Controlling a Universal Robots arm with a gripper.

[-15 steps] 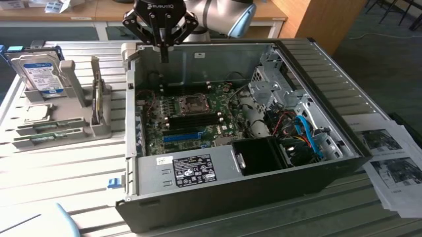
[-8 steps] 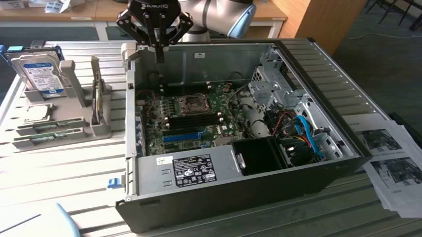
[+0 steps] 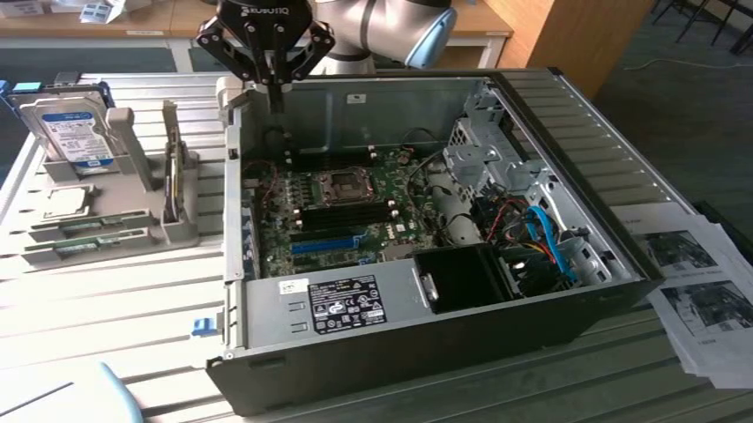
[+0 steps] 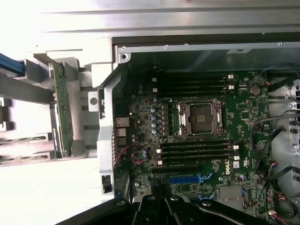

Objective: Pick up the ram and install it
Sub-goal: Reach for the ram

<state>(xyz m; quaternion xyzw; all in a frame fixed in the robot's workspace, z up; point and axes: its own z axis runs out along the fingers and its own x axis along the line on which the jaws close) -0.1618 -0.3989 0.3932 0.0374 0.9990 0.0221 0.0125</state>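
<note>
Your arm (image 3: 383, 26) comes in from the far edge of the exterior view, and its upper links are cut off there. The wrist turns straight down. The claw (image 3: 278, 88) hangs over the far corner of the open computer case (image 3: 412, 352) on the exterior view's left, just above the case wall. Its fingers are clenched together and grip nothing.

An expansion card stands on edge in the grey rack (image 3: 130, 167) on the desk (image 3: 118, 308), just outside the case and below the claw on the exterior view's left. It is apart from the fingers. You see it almost edge-on, so its chips and label are hard to make out. Two green strips (image 4: 23, 139) lie lower in the rack, partly washed out by glare; they are the ram sticks.

A hard drive (image 3: 73, 132) leans at the rack's far end. Inside the case the motherboard (image 4: 206, 140) lies flat, with dark memory slots (image 4: 197, 152) beside the processor socket (image 4: 199, 118). In the wrist view, the claw's own black linkage covers the board's near edge.
</note>
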